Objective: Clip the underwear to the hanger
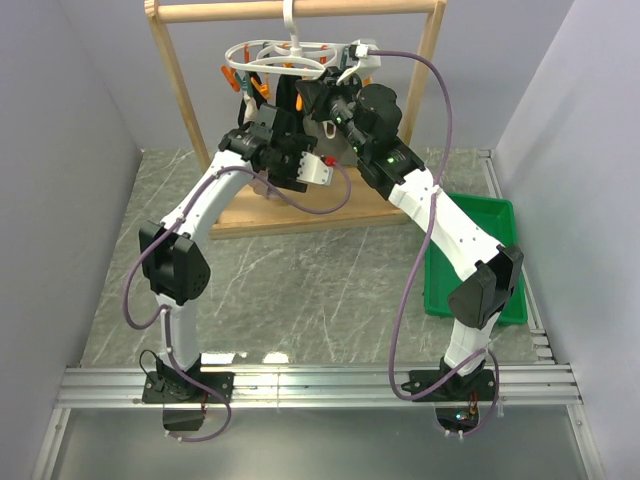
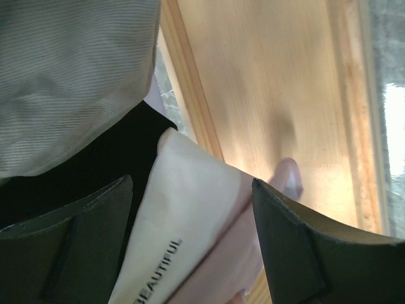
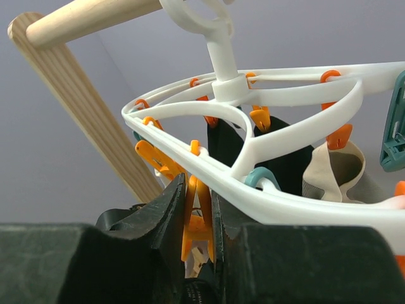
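Underwear [image 2: 190, 228] between fingers [image 2: 76, 247] of open left end effector [image 2: 193, 183] — right end effector [image 3: 197, 190] tight on orange peg [image 3: 197, 223]

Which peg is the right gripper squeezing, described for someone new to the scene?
Under the wooden rack's top bar hangs the white oval hanger. On its near rim, the orange peg is pinched by the right gripper; the neighbouring pegs hang ungripped.

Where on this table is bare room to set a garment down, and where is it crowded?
Free: the table between the left arm and right arm, bordered behind by the wooden rack base; also the strip between left arm and wall. Crowded: under the hanger, around the left gripper, right gripper and pegs; the green bin takes the right edge.
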Robot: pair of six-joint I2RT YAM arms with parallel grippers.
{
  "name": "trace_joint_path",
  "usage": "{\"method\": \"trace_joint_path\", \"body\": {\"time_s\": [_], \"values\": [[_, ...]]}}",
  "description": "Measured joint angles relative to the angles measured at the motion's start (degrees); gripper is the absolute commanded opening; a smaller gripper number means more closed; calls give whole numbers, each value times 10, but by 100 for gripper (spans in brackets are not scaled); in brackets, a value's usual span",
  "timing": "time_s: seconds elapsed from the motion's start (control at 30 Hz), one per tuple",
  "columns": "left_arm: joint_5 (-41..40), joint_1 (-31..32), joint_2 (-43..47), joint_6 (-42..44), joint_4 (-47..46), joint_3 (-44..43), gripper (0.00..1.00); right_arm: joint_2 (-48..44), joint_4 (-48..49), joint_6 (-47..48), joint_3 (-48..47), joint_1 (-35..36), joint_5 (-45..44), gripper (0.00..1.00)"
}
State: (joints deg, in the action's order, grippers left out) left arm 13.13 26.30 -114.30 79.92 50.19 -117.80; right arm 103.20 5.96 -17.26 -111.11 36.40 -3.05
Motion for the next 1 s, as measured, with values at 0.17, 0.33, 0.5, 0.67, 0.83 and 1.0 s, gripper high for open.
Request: {"method": "trace_joint_path", "body": {"time_s": [0.17,0.33,0.5,0.67,0.83,1.0], "values": [[-11,0,-21,3,3,-22,83,0,0,2,0,0,0,0],[-30,0,-57,5,31,-65,81,0,0,2,0,0,0,0],[-63,0,-95,5,57,-110,69,0,-1,3,0,0,-2,0],[-85,-2,-98,10,76,-110,50,0,-1,4,0,1,-3,0],[-89,-5,-98,19,78,-107,88,-2,-1,4,0,1,-4,0],[-68,-8,-73,26,80,-69,99,-2,-1,4,0,1,-4,0]]}}
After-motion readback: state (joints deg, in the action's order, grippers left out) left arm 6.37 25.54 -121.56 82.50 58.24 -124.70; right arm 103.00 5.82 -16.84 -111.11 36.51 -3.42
